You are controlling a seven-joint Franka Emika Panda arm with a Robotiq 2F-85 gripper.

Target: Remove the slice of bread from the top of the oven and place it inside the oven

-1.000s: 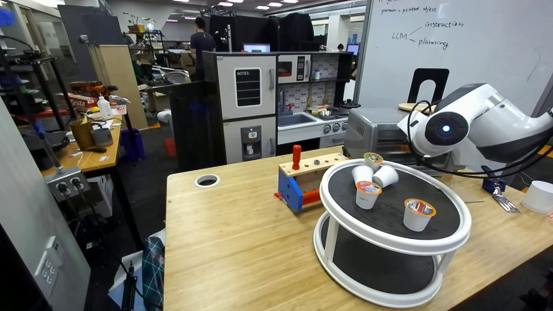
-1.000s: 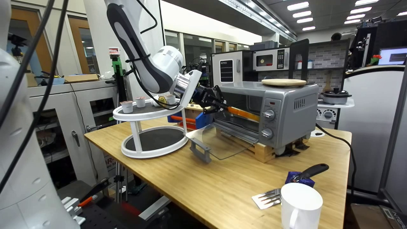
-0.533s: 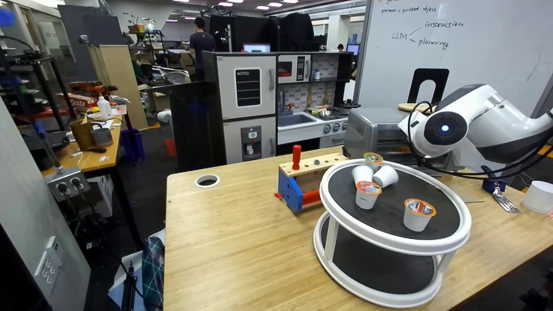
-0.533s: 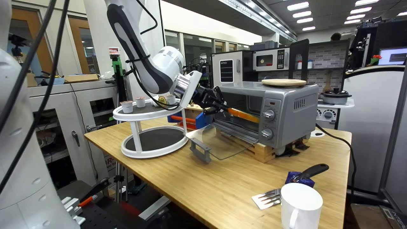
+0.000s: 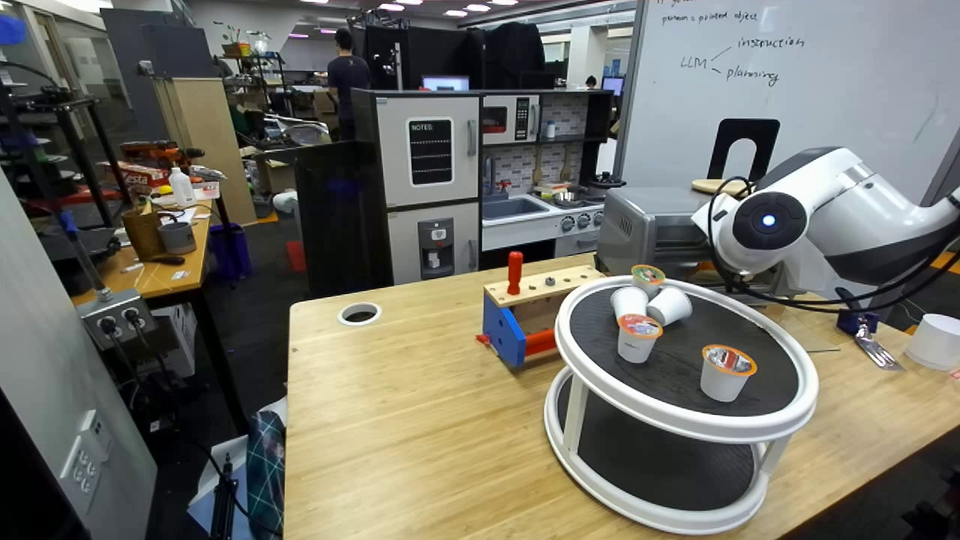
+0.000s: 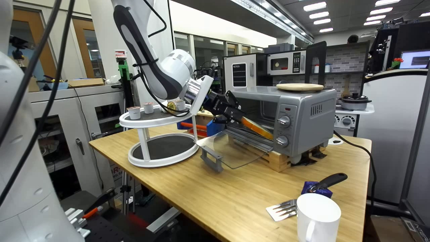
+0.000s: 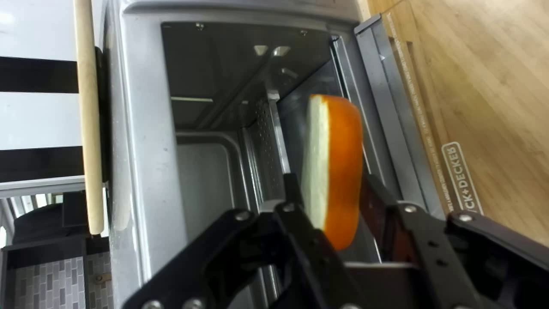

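Arm (image 6: 176,69) aslant, nose-dn @ open oven (image 6: 287,130) — jaws opening, letting go of bread slice (image 7: 339,167)

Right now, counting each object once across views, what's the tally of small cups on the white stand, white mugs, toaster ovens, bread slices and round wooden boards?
Small cups on the white stand: 5
White mug: 1
Toaster oven: 1
Bread slice: 1
Round wooden board: 1
Total: 9
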